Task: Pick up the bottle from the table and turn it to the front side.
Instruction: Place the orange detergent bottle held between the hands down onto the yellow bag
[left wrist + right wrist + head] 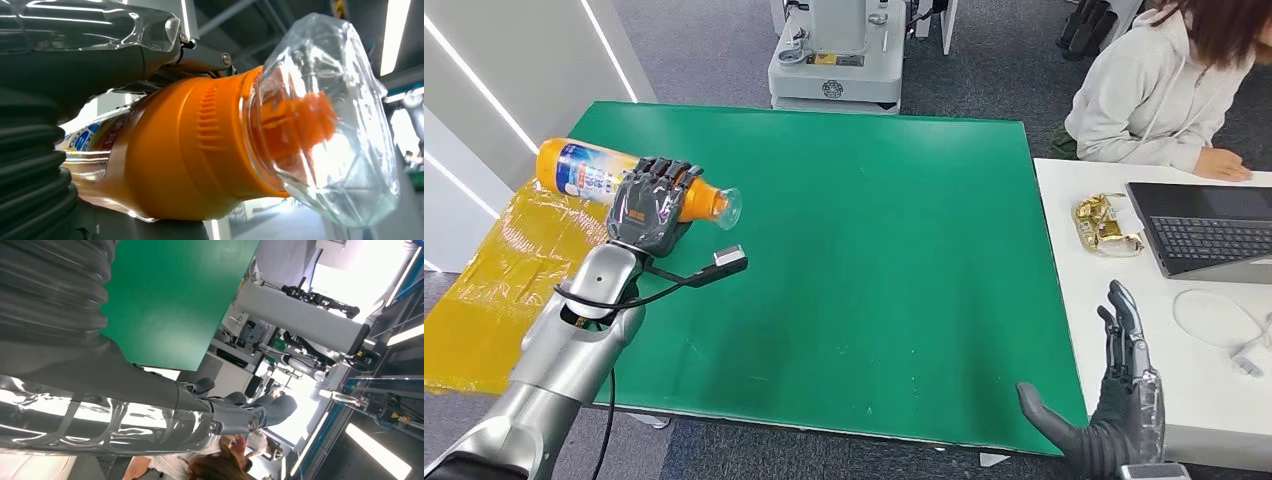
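While its dark fingers curl over the middle, the left hand holds an orange bottle on its side above the far left corner of the green surface. A clear cap covers the bottle's orange spout. Raised beside the surface's near right edge, the right hand holds nothing, fingers spread.

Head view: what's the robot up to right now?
The left hand grips the orange bottle around its middle, holding it on its side over the left edge of the green table, clear cap pointing toward the table's centre. The right hand is open, off the table's near right corner. A person sits by a laptop.
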`<state>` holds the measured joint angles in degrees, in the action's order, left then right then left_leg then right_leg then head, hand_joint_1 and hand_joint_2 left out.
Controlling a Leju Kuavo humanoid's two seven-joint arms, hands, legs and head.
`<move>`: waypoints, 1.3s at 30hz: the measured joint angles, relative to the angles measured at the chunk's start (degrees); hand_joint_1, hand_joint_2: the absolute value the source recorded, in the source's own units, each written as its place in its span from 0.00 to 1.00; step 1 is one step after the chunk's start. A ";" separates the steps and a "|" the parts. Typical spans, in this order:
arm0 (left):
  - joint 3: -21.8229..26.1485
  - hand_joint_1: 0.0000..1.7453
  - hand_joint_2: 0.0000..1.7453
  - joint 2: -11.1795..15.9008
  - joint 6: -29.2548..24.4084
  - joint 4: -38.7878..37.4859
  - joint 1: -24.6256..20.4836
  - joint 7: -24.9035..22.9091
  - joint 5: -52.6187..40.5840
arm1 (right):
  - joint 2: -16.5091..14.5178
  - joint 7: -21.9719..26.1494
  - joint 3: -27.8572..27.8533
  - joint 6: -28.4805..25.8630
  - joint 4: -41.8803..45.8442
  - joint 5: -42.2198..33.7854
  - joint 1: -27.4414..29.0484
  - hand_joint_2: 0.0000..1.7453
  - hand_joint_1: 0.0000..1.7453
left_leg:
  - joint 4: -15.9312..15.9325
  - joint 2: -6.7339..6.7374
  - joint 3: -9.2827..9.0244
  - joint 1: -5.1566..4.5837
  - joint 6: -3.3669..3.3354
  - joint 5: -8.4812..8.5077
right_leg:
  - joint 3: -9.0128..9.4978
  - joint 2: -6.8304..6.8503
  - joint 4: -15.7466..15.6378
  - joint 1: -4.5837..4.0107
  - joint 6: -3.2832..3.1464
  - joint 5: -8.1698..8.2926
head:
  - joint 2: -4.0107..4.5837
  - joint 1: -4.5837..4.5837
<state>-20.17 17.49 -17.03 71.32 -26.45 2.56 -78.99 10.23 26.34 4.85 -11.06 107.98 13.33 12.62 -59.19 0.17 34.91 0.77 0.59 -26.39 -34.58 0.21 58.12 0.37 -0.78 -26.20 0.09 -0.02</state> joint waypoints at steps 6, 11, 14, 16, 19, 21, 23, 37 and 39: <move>1.71 1.00 1.00 0.27 1.07 0.95 4.35 0.15 1.45 | -2.22 -0.38 -2.38 1.09 2.27 1.33 1.16 1.00 0.00 | -0.01 -0.01 -0.01 0.00 -0.01 0.00 | 0.01 0.01 0.00 0.00 0.01 -0.01 | 0.00 -0.01; 2.34 1.00 1.00 -0.27 1.51 0.44 7.16 0.38 2.11 | -3.78 -1.05 -4.35 2.19 4.54 2.20 1.94 1.00 0.00 | -0.03 -0.02 -0.01 -0.01 -0.01 -0.01 | 0.02 0.01 -0.02 0.00 0.01 -0.01 | 0.00 0.00; 2.34 1.00 1.00 -0.87 1.61 -0.24 7.33 0.14 2.04 | -4.24 -1.34 -4.63 2.21 5.27 2.61 2.25 1.00 0.00 | -0.03 -0.02 -0.01 -0.01 -0.01 -0.01 | 0.01 0.01 -0.02 0.00 0.01 -0.01 | 0.00 0.01; 2.34 1.00 1.00 -1.52 1.92 -1.01 7.32 -0.09 2.03 | -4.54 -1.55 -4.80 2.31 5.74 2.95 2.49 1.00 0.00 | -0.03 -0.02 -0.01 0.00 -0.01 -0.01 | 0.01 0.01 -0.02 0.00 0.01 -0.01 | 0.00 -0.01; 2.34 1.00 1.00 -2.71 2.43 -2.65 7.26 -0.35 2.05 | -4.87 -1.82 -4.94 2.84 6.27 3.27 2.66 1.00 0.00 | -0.03 -0.02 -0.02 0.00 -0.01 -0.01 | 0.01 0.00 -0.02 0.00 0.01 -0.01 | 0.00 -0.01; 2.34 1.00 1.00 -3.59 2.50 -4.47 7.01 -1.02 1.60 | -5.09 -2.25 -4.96 3.62 6.60 3.73 2.69 1.00 0.00 | -0.03 -0.02 -0.02 0.00 -0.01 -0.01 | 0.01 0.00 -0.02 0.00 0.01 -0.01 | 0.00 0.00; 2.34 1.00 1.00 -4.40 2.29 -6.97 6.56 -1.97 0.85 | -5.37 -2.64 -4.96 4.49 6.86 4.33 2.68 1.00 0.00 | -0.03 -0.02 -0.02 0.01 -0.01 -0.01 | 0.01 0.00 -0.01 0.00 0.01 -0.01 | 0.00 0.00; 6.65 1.00 1.00 -7.50 2.26 -21.38 3.80 -10.28 -7.32 | -5.81 -2.44 -4.62 6.07 4.99 4.68 0.38 1.00 0.00 | -0.03 -0.02 -0.01 0.01 -0.01 -0.01 | 0.02 0.00 -0.01 -0.01 -0.01 0.00 | 0.00 0.00; 6.87 1.00 1.00 -7.45 1.95 -23.13 3.17 -11.54 -7.34 | -5.81 -2.44 -4.30 5.79 4.46 4.67 -0.12 1.00 0.00 | -0.03 -0.02 -0.01 0.01 -0.01 -0.01 | 0.02 0.00 0.00 -0.01 -0.01 0.00 | 0.00 -0.01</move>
<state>-13.30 10.03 -15.08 48.19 -23.28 -8.98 -86.33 4.42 23.90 0.55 -5.27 112.43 18.00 12.50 -59.22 0.15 34.90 0.78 0.58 -26.40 -34.56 0.21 58.12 0.36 -0.78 -26.20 0.09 -0.03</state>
